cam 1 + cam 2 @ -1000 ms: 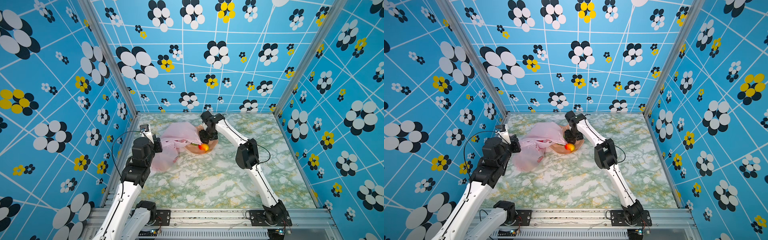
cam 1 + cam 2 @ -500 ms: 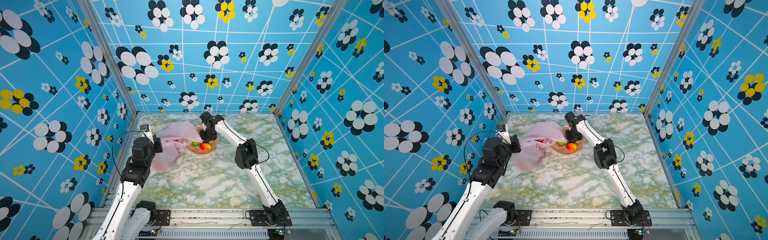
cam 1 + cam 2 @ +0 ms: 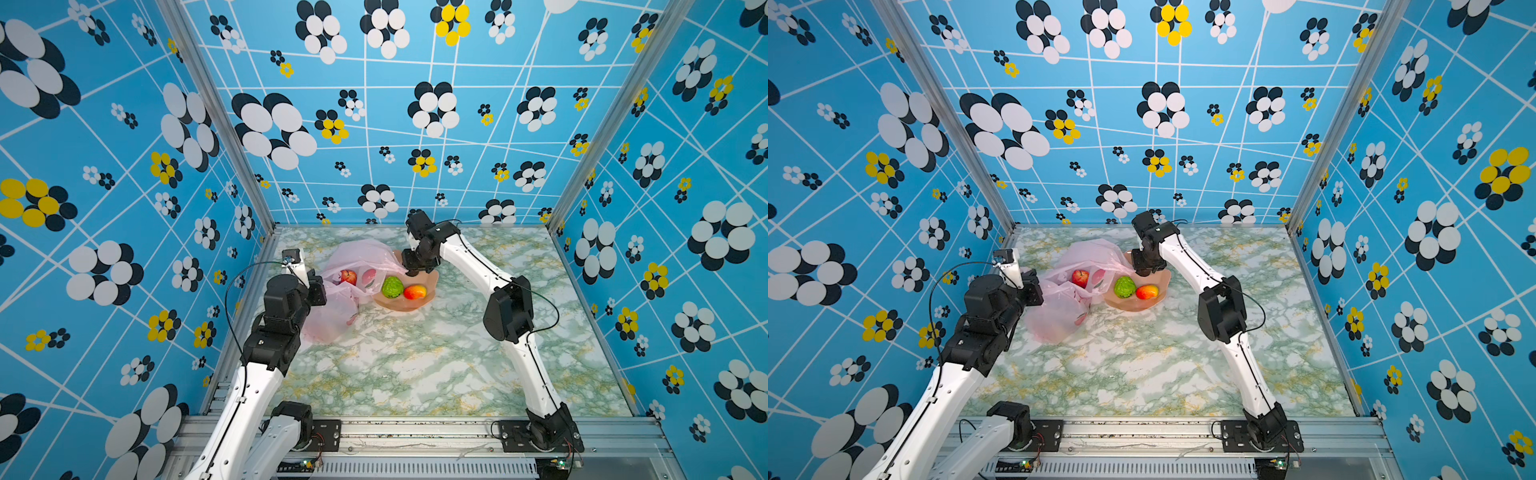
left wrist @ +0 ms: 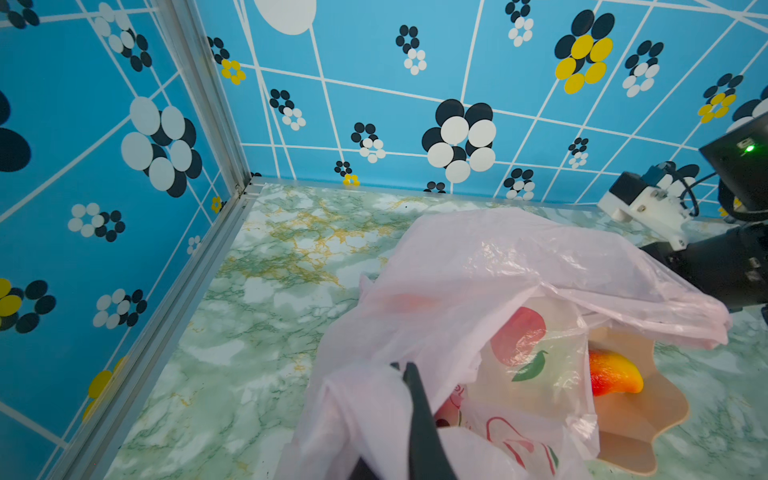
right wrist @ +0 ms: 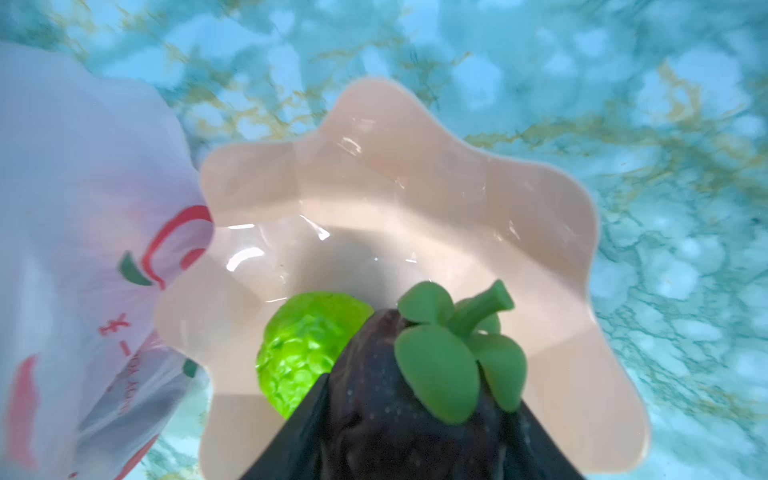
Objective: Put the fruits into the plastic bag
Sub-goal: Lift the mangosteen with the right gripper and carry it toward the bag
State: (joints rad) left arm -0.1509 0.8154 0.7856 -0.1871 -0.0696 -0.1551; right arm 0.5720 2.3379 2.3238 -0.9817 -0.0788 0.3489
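The pale-pink plastic bag lies at the back left, mouth toward the bowl, with a red apple inside. My left gripper is shut on the bag's near rim. In the peach bowl lie a bumpy green fruit and a yellow-red mango-like fruit. Over the bowl's far side, my right gripper is shut on a dark purple fruit with green leaves.
Blue flowered walls close in the marble table on three sides, with aluminium rails along their bases. The bag touches the bowl's rim. The right arm's elbow hangs over the middle right of the table.
The right gripper has closed on the dark purple fruit in the bowl and drawn back a little, uncovering the green fruit. The left gripper has kept hold of the bag.
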